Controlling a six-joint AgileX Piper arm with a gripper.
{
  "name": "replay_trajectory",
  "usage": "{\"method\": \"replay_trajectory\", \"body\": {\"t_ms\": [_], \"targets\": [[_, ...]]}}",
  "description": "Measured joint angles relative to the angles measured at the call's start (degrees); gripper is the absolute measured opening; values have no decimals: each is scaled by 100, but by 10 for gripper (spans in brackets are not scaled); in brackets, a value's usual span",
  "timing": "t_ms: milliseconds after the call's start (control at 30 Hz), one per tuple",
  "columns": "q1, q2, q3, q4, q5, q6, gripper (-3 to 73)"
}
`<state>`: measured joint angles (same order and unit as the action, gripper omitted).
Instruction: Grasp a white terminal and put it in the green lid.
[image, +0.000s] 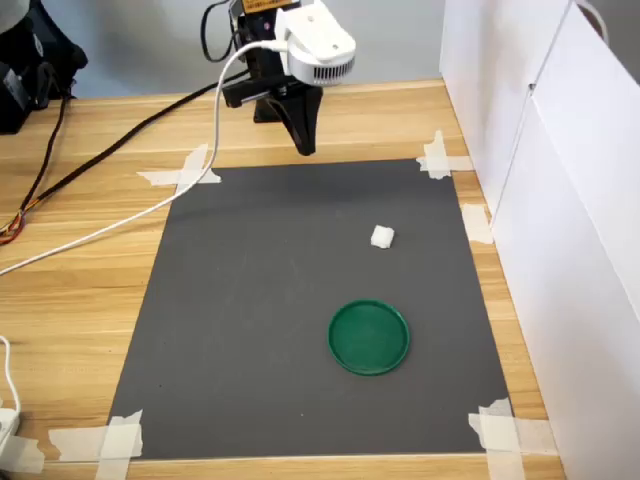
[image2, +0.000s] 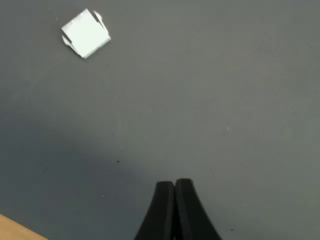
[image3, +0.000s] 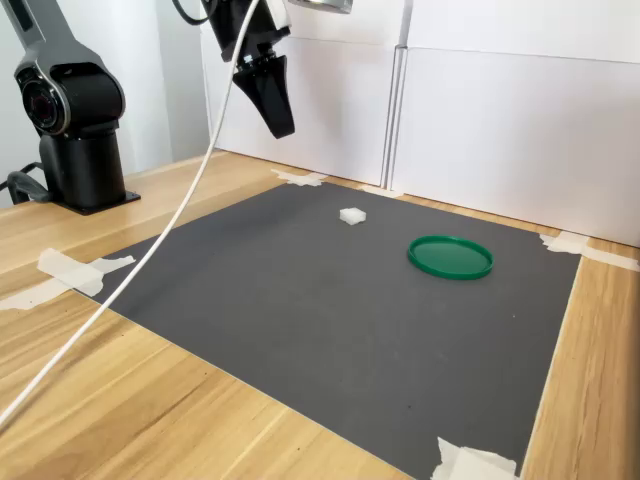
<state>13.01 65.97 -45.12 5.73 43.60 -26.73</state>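
Observation:
A small white terminal (image: 382, 237) lies on the dark grey mat (image: 250, 330), seen too in the second exterior view (image3: 351, 215) and in the wrist view (image2: 85, 34). The green lid (image: 369, 336) rests flat on the mat nearer the front edge in the first exterior view, and to the right of the terminal in the second exterior view (image3: 450, 257); nothing lies in it. My gripper (image: 306, 147) hangs shut and empty above the mat's far edge, well away from the terminal. Its black fingertips (image2: 174, 186) press together in the wrist view, and the gripper (image3: 282, 128) shows high up in the second exterior view.
White tape pieces (image: 183, 172) hold the mat's corners to the wooden table (image: 70, 300). A white cable (image: 120, 225) trails from the arm across the table. White panels (image: 560, 200) wall the right side in the first exterior view. Another arm's dark base (image3: 75, 120) stands at the second exterior view's left.

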Motion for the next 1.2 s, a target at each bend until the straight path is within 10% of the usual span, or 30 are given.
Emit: {"method": "replay_trajectory", "body": {"t_ms": [1200], "targets": [[0, 62, -20, -31, 310, -43, -21]]}}
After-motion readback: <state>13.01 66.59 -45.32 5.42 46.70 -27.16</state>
